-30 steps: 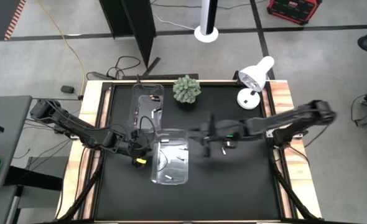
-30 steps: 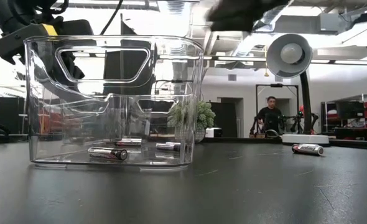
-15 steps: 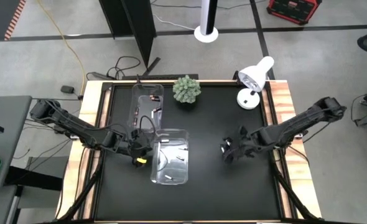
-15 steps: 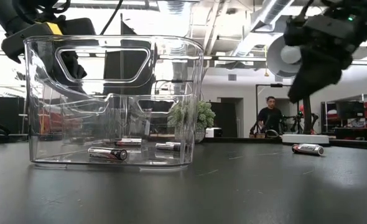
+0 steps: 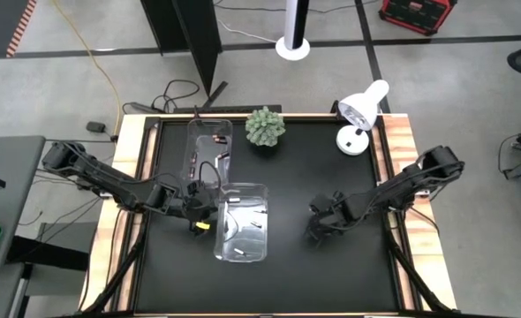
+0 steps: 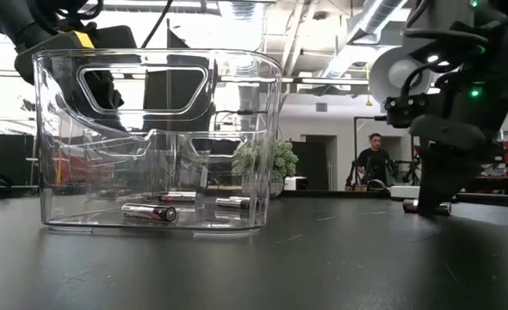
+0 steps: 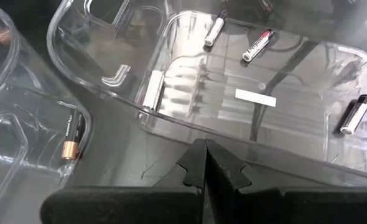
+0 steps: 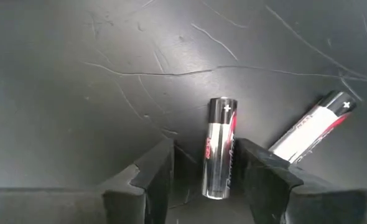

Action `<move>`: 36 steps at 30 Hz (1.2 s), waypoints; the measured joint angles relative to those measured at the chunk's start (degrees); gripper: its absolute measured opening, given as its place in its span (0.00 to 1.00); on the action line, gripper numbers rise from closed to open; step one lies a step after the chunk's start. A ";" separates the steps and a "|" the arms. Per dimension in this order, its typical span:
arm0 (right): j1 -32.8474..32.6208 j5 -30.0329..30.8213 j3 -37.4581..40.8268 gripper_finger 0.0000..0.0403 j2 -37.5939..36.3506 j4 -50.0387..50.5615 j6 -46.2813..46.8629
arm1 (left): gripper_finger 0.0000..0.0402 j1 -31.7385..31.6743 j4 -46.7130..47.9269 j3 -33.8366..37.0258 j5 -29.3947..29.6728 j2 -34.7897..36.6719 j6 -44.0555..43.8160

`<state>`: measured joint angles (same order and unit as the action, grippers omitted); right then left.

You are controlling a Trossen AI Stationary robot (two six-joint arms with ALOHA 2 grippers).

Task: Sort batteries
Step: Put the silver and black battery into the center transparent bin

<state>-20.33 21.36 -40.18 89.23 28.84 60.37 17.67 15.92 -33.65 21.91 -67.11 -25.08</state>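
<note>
My right gripper (image 8: 202,168) is open and points steeply down at the table's right half (image 5: 316,231). Its fingers stand on either side of a silver battery (image 8: 219,149) that lies flat on the black table. A second silver battery (image 8: 311,132) lies just beside it, outside the fingers. In the low view the gripper (image 6: 435,202) hides most of these two. My left gripper (image 7: 203,163) is shut and empty, by the left wall of the nearer clear bin (image 5: 243,221). Several silver batteries (image 7: 258,45) lie on that bin's floor. A dark, copper-ended battery (image 7: 71,140) lies in the farther bin (image 5: 209,150).
A small potted plant (image 5: 265,126) and a white desk lamp (image 5: 359,115) stand at the table's far edge. The black table top between the nearer bin and my right gripper is bare. A person (image 6: 374,159) is in the room far behind the table.
My right gripper has come down from high above the table, beside the nearer bin, toward the right and near edges, to the two loose batteries. It has rolled and tipped, so it now points steeply down. The left arm, the bins and the batteries have kept still.
</note>
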 joint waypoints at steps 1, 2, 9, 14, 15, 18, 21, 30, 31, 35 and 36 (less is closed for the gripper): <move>0.33 -0.15 0.02 0.49 0.67 0.00 0.30 | 0.00 0.00 0.05 0.00 0.00 0.00 -0.02; 0.59 -0.25 0.02 0.49 1.36 -0.18 0.52 | 0.00 0.00 0.02 0.00 0.00 0.00 -0.03; 1.13 -1.29 -0.53 0.29 2.17 -0.77 -1.57 | 0.00 0.00 0.00 0.00 -0.04 0.00 -0.48; 1.17 -1.59 -1.39 0.06 2.01 -0.78 -3.04 | 0.00 -0.06 -0.11 0.00 -0.04 0.01 -0.52; 1.18 -1.69 -1.44 0.04 2.01 -1.07 -3.53 | 0.00 -0.07 -0.22 0.00 -0.04 0.02 -0.55; 1.27 -1.60 -1.45 0.03 2.08 -2.95 -4.72 | 0.00 -0.07 -0.31 0.00 -0.07 0.02 -0.63; 1.27 -0.93 -2.70 0.03 2.26 -3.88 -6.56 | 0.00 -0.07 -0.32 0.00 -0.07 0.02 -0.63; 0.45 3.59 -11.28 0.02 2.40 -4.24 -17.33 | 0.00 -0.07 -0.33 0.00 -0.09 0.02 -0.63; 0.45 3.97 -12.45 0.02 2.40 -4.15 -18.83 | 0.00 -0.07 -0.33 0.00 -0.09 0.03 -0.63; 0.09 5.95 -16.86 0.02 2.34 -4.16 -26.24 | 0.00 -0.07 -0.35 0.00 -0.09 0.04 -0.63; -0.01 6.09 -18.01 0.02 2.34 -4.22 -28.22 | 0.00 -0.07 -0.35 0.00 -0.09 0.04 -0.63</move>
<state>-20.34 27.45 -58.19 91.57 24.61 32.15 17.61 15.57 -33.65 21.82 -67.07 -25.71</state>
